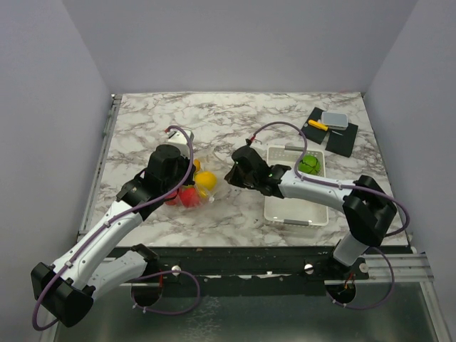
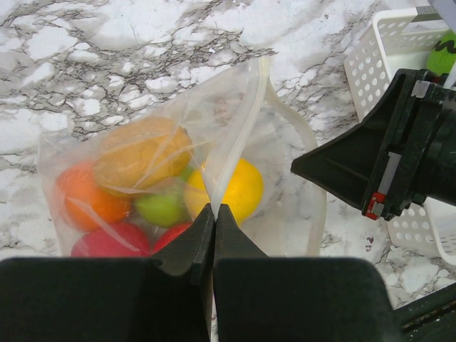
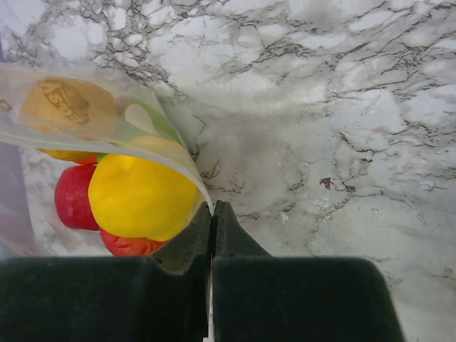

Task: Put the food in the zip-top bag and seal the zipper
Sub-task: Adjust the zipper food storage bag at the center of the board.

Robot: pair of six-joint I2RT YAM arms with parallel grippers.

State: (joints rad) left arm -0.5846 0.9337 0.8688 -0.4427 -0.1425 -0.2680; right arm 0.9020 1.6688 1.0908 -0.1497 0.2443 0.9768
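glossy food (image 2: 239, 187) inside crinkly zip-top bag (image 2: 214, 100)

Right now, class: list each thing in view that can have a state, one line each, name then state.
bag: mouth open, lying on the table
zipper: unsealed, sides apart
food: inside the bag
left gripper: shut on bag rim
right gripper: shut on bag rim
basket: holds one green piece
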